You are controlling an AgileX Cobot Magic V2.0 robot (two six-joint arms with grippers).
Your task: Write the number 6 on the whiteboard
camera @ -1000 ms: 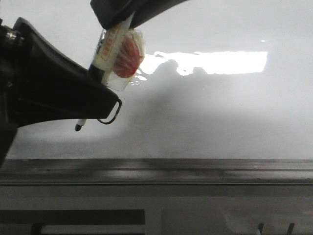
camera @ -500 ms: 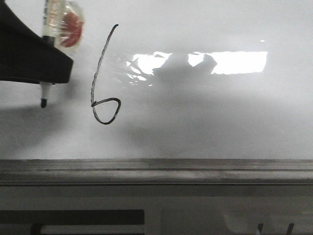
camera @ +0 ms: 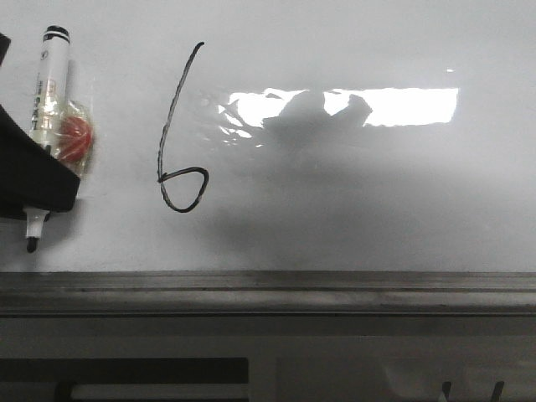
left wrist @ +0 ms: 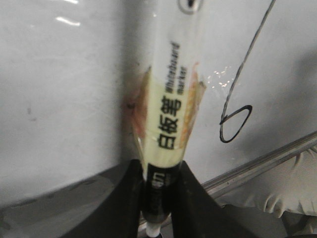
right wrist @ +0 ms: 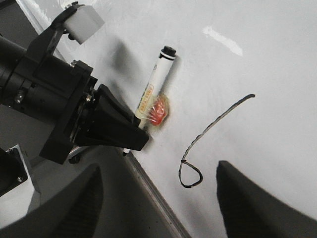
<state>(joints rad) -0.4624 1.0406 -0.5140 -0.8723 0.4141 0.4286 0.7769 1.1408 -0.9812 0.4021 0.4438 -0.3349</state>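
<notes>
A thin black number 6 [camera: 178, 134] stands on the whiteboard [camera: 352, 201], with a long slanted stem and a small closed loop; it also shows in the left wrist view [left wrist: 241, 94] and the right wrist view [right wrist: 205, 144]. My left gripper [camera: 33, 188] is at the far left, shut on a white marker [camera: 46, 100] with a red tag, tip [camera: 31, 244] pointing down near the board's lower edge, well left of the digit. In the left wrist view the marker [left wrist: 171, 99] sits between the black fingers [left wrist: 124, 208]. My right gripper [right wrist: 158, 198] is open and empty, held back from the board.
A grey metal edge rail [camera: 268, 289] runs along the board's lower edge, with a dark grey slotted ledge [camera: 151, 381] below it. A bright rectangular light reflection [camera: 368, 105] lies on the board right of the digit. The left arm [right wrist: 44, 94] fills the right wrist view's side.
My left gripper has moved left and down with the marker, off the digit. The finished 6, covered a second ago, now shows in full.
</notes>
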